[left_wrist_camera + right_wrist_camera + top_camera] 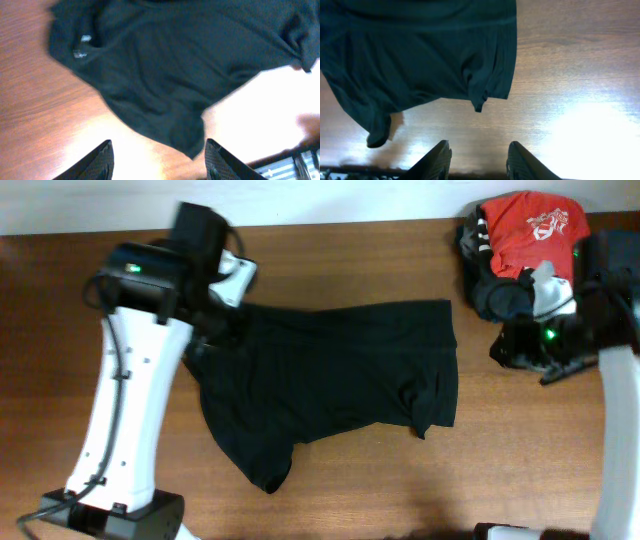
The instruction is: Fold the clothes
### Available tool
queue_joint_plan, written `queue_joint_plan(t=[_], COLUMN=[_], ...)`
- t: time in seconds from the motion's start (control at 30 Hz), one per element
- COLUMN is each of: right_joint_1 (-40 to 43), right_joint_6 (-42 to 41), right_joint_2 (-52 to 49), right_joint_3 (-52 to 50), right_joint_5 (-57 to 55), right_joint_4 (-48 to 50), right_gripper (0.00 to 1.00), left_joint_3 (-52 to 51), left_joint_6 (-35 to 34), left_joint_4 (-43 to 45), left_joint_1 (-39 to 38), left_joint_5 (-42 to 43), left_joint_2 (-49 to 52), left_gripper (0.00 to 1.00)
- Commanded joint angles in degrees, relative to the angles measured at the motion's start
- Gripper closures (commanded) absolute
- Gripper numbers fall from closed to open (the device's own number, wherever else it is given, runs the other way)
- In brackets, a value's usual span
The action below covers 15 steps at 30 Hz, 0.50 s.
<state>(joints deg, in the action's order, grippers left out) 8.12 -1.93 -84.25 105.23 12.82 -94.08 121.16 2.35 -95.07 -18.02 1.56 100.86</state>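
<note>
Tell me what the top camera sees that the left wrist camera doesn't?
Only the top camera shows the red shirt on a dark pile. Only the left wrist camera shows small white marks on the black garment and the left gripper's open fingers. Both show the black garment lying on the brown table.
</note>
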Motion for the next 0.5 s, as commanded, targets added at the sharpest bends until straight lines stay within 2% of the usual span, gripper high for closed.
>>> queue_joint_plan(t=[0.0, 0.17, 0.23, 0.47], right_joint_1=[0.2, 0.2, 0.2, 0.1], right_joint_6=[-1.6, -1.6, -1.6, -3.5], right_joint_2=[4.9, 8.4, 9.4, 9.2], right_joint_3=[-3.7, -16.3, -22.9, -33.3], right_joint_5=[-1.5, 1.2, 4.2, 5.0], right_joint_4=[0.0, 4.6, 9.0, 19.9], right_gripper=[0.55, 0.54, 0.54, 0.54], left_joint_3=[-4.2, -15.5, -23.4, -48.0], left_joint_6=[-2.5, -7.1, -11.2, -25.2], left_joint_4=[0.0, 3.9, 8.2, 21.7], left_joint_1=[-5.0, -8.5, -9.4, -13.9], left_joint_5=[-0.1, -1.9, -1.9, -1.9], left_joint_2=[-1.4, -2.9, -6.0, -18.6], left_gripper=[0.42, 0.42, 0.42, 0.43])
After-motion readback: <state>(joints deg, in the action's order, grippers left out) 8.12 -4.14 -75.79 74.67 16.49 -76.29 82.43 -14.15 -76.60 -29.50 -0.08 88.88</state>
